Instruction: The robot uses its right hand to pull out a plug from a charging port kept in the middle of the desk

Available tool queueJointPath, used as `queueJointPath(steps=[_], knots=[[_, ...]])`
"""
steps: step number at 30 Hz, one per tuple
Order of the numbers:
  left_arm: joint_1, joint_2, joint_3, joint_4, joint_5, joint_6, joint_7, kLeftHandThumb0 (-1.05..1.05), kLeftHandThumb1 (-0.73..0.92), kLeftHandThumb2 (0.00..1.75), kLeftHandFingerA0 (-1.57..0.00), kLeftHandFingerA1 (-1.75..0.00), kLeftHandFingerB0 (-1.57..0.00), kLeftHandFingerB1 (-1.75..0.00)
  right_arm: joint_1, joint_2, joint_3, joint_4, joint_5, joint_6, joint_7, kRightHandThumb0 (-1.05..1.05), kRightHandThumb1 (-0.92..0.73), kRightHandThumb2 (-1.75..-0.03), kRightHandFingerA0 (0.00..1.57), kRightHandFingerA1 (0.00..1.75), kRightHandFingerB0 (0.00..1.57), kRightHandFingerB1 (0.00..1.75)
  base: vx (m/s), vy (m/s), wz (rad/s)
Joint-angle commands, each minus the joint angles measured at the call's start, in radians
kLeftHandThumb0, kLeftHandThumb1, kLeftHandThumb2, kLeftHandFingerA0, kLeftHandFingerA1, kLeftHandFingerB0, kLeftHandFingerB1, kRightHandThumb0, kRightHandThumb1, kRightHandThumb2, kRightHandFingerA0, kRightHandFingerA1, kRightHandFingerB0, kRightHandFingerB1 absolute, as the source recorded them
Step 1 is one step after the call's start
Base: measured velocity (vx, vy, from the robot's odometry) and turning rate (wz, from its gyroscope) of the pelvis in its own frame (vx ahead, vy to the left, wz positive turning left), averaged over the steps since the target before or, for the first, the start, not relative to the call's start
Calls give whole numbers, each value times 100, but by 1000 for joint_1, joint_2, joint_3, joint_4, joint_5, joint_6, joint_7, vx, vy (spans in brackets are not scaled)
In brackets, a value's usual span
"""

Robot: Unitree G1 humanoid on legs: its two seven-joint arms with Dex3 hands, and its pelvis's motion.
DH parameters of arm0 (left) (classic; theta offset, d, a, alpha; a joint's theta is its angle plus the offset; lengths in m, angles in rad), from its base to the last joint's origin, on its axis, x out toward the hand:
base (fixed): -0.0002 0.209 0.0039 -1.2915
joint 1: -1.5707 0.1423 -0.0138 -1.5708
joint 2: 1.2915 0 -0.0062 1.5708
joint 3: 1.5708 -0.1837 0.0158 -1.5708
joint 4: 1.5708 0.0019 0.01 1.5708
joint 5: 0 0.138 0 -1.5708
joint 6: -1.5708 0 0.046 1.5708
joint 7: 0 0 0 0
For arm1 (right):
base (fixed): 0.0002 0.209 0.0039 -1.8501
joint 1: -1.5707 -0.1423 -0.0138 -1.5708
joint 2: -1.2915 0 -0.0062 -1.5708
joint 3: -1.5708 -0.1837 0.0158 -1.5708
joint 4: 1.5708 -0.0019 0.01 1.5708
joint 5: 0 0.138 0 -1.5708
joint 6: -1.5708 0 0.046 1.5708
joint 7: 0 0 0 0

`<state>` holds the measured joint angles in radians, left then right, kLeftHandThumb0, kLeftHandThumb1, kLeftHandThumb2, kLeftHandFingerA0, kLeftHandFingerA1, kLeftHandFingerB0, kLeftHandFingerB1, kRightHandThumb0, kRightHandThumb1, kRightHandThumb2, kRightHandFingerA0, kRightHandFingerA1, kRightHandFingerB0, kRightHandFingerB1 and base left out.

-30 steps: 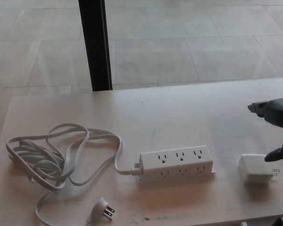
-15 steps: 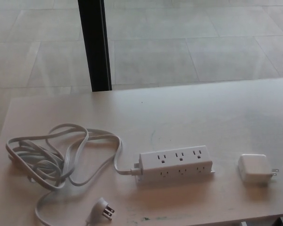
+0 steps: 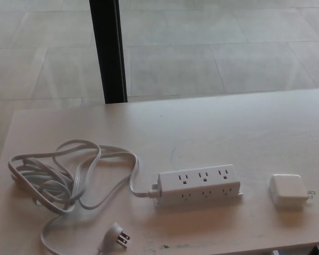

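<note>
A pale tiled floor (image 3: 212, 48) fills the upper part of the head view, crossed by a black upright post (image 3: 109, 50) that stands just beyond the far edge of the tabletop (image 3: 228, 133). The tabletop is light wood and takes up the lower half of the view, its far edge running from the left side up toward the right.

On the left part of the tabletop, near the left edge, lies a loosely looped white cord (image 3: 58, 178). One end of it runs across to the left end of a white power strip (image 3: 199, 185); the other end curls down to the near edge and finishes in a cord plug (image 3: 117, 236) lying flat with its prongs pointing right.

The power strip sits about midway along the near edge, lying lengthwise from left to right. Its top face shows three outlets and its near face three more, and none of them has anything plugged in.

A white adapter plug (image 3: 290, 190) lies flat on the tabletop toward the near right corner, apart from the right end of the power strip, with its prongs pointing to the right edge.

Neither robot hand appears in the view, so whether either is released, clenched or grasping cannot be told.
</note>
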<state>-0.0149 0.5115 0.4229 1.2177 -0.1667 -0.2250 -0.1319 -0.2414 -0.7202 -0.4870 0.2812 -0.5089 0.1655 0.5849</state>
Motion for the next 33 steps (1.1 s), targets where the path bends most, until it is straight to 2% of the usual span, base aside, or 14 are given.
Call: queueJointPath(steps=[1,4,8,9,10,12,13,15,18,22,27,29,30,33], knots=[[19,37,25,7,-23,-12,-8,-81,60,81,-71,-61,-60,-49,198,248,-942,387,584,128,-656,-57,-56,-69,108,131,60,117,0,0,0],[16,31,25,12,-24,-9,-4,-82,60,80,-73,-60,-63,-49,203,266,-920,447,565,145,-705,-58,-51,-84,119,141,103,133,0,0,0],[20,28,23,9,-21,-14,-3,-84,60,81,-70,-59,-60,-49,200,290,-897,482,546,132,-733,-56,-46,-85,107,145,77,132,0,0,0],[20,28,24,8,-23,-13,-3,-85,59,81,-70,-59,-60,-49,202,294,-894,493,548,120,-731,-55,-45,-84,111,141,102,148,0,0,0],[19,26,25,9,-25,-12,-8,-84,59,81,-71,-60,-60,-49,210,301,-882,511,549,91,-721,-56,-35,-98,118,126,114,124,0,0,0],[19,25,23,8,-23,-10,-3,-82,60,81,-72,-59,-61,-49,210,314,-896,519,568,71,-695,-53,-43,-90,106,144,97,142,0,0,0],[23,24,22,3,-22,-17,-6,-76,75,63,-73,-54,-65,-45,216,319,-884,523,559,69,-684,-57,-37,-100,114,125,98,116,0,0,0],[21,24,24,6,-25,-10,-6,-83,60,81,-72,-60,-61,-49,225,340,-852,521,525,79,-679,-52,-47,-86,113,141,104,131,0,0,0],[22,24,22,6,-22,-9,-3,-78,75,63,-74,-55,-66,-45,231,359,-829,512,503,83,-648,-48,-47,-84,98,131,66,112,0,0,0],[23,21,20,12,-19,3,8,-82,58,80,-73,-62,-62,-52,225,375,-819,491,498,71,-610,-54,-47,-76,82,128,25,104,0,0,0],[21,24,14,15,-12,12,13,-75,71,62,-73,-56,-64,-48,237,422,-739,408,430,56,-581,-62,-55,-65,101,130,28,97,0,0,0],[20,26,11,16,-9,20,15,-79,57,79,-70,-60,-59,-52,239,430,-722,410,433,44,-559,-65,-40,-87,95,115,34,81,0,0,0],[17,24,17,18,-16,22,17,-72,70,62,-73,-56,-64,-47,241,438,-718,405,440,36,-554,-61,-52,-66,81,122,25,109,0,0,0],[19,25,17,19,-15,19,12,-73,70,62,-75,-60,-65,-47,261,449,-686,392,439,20,-542,-63,-53,-66,86,106,27,110,0,0,0]])
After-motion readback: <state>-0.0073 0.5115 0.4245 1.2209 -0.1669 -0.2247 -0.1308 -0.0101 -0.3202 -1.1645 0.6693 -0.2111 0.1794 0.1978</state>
